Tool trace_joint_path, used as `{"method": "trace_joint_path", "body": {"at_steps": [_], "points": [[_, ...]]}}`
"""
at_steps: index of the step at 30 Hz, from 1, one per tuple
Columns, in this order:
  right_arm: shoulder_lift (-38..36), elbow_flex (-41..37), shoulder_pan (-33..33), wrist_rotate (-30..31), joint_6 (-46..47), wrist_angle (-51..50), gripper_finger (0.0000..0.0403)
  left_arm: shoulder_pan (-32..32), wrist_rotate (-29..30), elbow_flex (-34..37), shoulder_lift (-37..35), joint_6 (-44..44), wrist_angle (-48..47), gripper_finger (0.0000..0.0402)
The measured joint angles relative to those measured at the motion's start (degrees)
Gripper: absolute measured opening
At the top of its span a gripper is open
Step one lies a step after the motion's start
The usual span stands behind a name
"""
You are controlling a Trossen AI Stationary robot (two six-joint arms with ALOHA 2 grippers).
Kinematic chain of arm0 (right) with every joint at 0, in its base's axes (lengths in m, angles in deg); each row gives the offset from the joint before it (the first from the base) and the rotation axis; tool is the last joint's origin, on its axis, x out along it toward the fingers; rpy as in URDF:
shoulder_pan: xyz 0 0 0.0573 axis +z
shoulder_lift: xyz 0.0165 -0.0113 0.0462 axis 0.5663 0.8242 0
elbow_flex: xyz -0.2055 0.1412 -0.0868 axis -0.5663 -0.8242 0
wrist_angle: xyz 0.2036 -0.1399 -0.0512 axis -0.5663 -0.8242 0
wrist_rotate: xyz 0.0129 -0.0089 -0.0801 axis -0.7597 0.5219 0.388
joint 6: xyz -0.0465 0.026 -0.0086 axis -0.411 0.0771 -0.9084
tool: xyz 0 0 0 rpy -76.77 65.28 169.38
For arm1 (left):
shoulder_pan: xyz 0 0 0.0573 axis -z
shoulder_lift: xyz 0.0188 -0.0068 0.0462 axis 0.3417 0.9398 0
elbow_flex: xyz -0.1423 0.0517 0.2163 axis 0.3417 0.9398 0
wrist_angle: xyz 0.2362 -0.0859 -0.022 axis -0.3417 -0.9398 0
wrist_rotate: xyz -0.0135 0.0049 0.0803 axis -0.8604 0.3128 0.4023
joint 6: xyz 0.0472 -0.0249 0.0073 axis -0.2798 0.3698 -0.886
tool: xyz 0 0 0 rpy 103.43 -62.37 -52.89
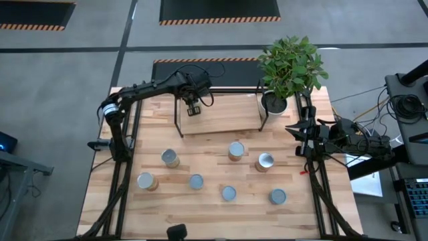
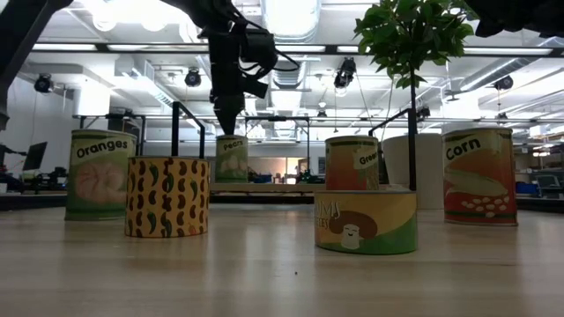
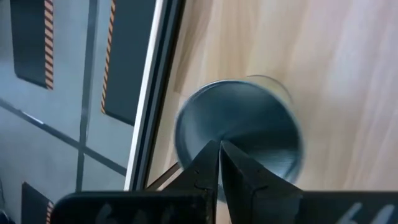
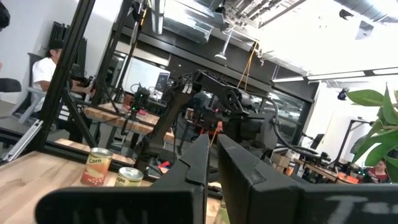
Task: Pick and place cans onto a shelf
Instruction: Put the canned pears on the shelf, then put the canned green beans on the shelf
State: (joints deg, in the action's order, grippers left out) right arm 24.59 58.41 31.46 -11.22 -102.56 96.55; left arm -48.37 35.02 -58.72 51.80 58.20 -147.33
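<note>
Can (image 3: pixel 239 134) directly beneath closed left jaws

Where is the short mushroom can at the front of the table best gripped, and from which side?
Grip the mushroom can across its curved side wall, probably coming straight down from above. It stands upright on its flat base and is low and wide, so the jaws need to open wide.

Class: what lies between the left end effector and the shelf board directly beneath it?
One can, under the shut left end effector, on the shelf; left wrist view.
</note>
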Motion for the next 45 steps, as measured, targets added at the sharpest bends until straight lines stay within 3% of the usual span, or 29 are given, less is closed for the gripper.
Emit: {"method": "trace_joint_path", "body": {"at_steps": [8, 14, 32, 45], "points": [[0.0, 0.0, 0.0, 0.0, 0.0, 0.0, 0.0022, -0.4, -0.5, -0.1, 0.0, 0.6, 0.0, 0.0000], [0.0, 0.0, 0.0, 0.0, -0.4, 0.0, 0.0022, 0.3, -10.9, -0.8, -0.7, 0.2, 1.3, 0.0000], [0.0, 0.0, 0.0, 0.0, -0.4, -0.2, 0.0022, -2.2, -8.6, -0.2, -0.4, 3.1, 0.9, 0.0000], [0.0, 0.0, 0.0, 0.0, -0.4, -0.2, 0.0022, 0.1, -6.2, -1.4, -2.0, 5.8, 1.0, 0.0000]]}}
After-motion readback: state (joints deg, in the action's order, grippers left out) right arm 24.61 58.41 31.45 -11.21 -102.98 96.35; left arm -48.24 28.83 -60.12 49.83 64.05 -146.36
